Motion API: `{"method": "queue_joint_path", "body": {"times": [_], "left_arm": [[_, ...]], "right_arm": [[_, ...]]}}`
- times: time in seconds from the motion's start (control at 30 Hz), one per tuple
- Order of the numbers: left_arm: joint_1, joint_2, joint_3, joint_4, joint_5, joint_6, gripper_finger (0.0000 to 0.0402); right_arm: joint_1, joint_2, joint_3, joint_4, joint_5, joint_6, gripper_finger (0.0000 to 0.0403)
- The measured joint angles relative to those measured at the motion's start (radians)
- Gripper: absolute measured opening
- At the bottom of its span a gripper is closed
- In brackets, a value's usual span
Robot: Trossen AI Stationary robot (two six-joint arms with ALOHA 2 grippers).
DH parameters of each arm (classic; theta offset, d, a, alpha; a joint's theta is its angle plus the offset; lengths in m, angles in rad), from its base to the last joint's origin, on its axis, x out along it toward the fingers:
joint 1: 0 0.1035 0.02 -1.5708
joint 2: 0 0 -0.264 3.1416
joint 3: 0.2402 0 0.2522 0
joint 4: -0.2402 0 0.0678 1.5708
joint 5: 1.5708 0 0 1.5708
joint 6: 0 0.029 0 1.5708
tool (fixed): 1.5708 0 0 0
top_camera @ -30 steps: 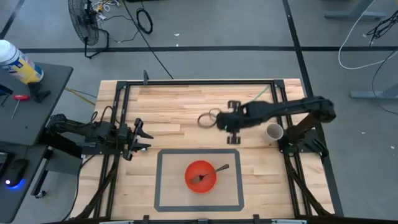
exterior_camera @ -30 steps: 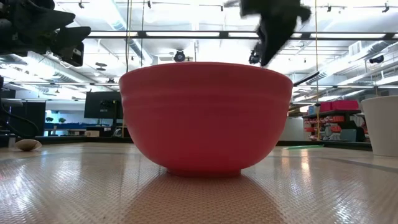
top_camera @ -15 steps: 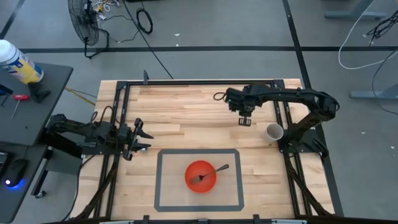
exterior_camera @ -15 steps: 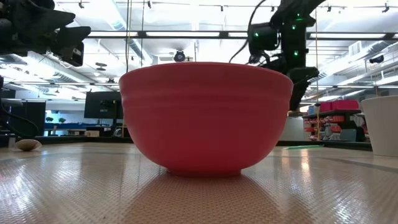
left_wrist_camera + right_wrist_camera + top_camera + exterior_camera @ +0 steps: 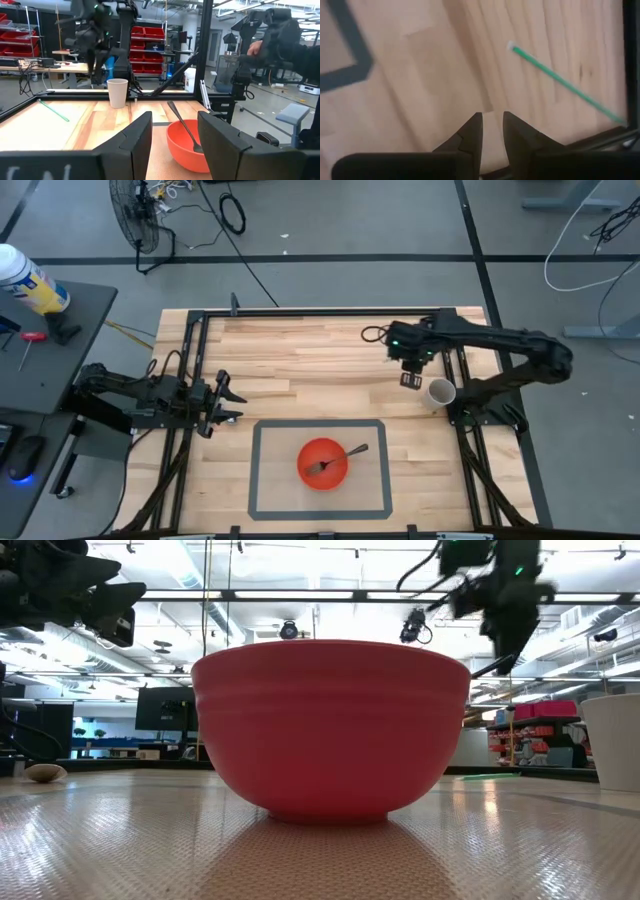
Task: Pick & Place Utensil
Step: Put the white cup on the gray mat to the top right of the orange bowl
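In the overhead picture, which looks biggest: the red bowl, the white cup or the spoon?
Largest to smallest:
1. red bowl
2. spoon, longer than the bowl is wide, but thin
3. white cup

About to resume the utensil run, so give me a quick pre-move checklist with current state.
1. Metal fork in red plastic bowl: ok, lying in it, handle over the rim.
2. Bowl inside the grey taped rectangle: ok.
3. Right gripper empty: ok, fingers nearly closed with nothing between, above bare wood.
4. Right gripper clear of white paper cup: ok in high view, but close beside it.
5. Thin green stick out of the way: ok, flat near the table edge.
6. Left gripper parked: ok, open, at the left edge.
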Motion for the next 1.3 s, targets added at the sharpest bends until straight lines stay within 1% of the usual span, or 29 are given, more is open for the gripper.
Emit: {"method": "queue_joint_path", "body": {"times": [0.1, 0.2, 0.37, 0.5, 0.6, 0.67, 0.77, 0.9, 1.1, 1.3], "left_arm": [[0.000, 0.000, 0.000, 0.000, 0.000, 0.000, 0.0163], [0.000, 0.000, 0.000, 0.000, 0.000, 0.000, 0.0163], [0.000, 0.000, 0.000, 0.000, 0.000, 0.000, 0.0163], [0.000, 0.000, 0.000, 0.000, 0.000, 0.000, 0.0163], [0.000, 0.000, 0.000, 0.000, 0.000, 0.000, 0.0163], [0.000, 0.000, 0.000, 0.000, 0.000, 0.000, 0.0163], [0.000, 0.000, 0.000, 0.000, 0.000, 0.000, 0.0163], [0.000, 0.000, 0.000, 0.000, 0.000, 0.000, 0.0163], [0.000, 0.000, 0.000, 0.000, 0.000, 0.000, 0.0163], [0.000, 0.000, 0.000, 0.000, 0.000, 0.000, 0.0163]], "right_arm": [[0.029, -0.061, 0.000, -0.058, -0.051, 0.088, 0.0079], [0.069, -0.104, 0.000, -0.137, -0.090, 0.179, 0.0092], [0.183, -0.141, 0.000, -0.219, -0.096, 0.341, 0.0141], [0.282, -0.145, -0.002, -0.240, -0.089, 0.525, 0.0189], [0.343, -0.146, -0.044, -0.242, -0.082, 0.693, 0.0216], [0.361, -0.146, -0.103, -0.237, -0.094, 0.794, 0.0224], [0.366, -0.145, -0.204, -0.176, -0.125, 0.848, 0.0223], [0.360, -0.144, -0.283, -0.068, -0.117, 0.879, 0.0207], [0.350, -0.144, -0.334, 0.040, -0.118, 0.924, 0.0178], [0.350, -0.144, -0.362, 0.078, -0.107, 0.921, 0.0158]]}}
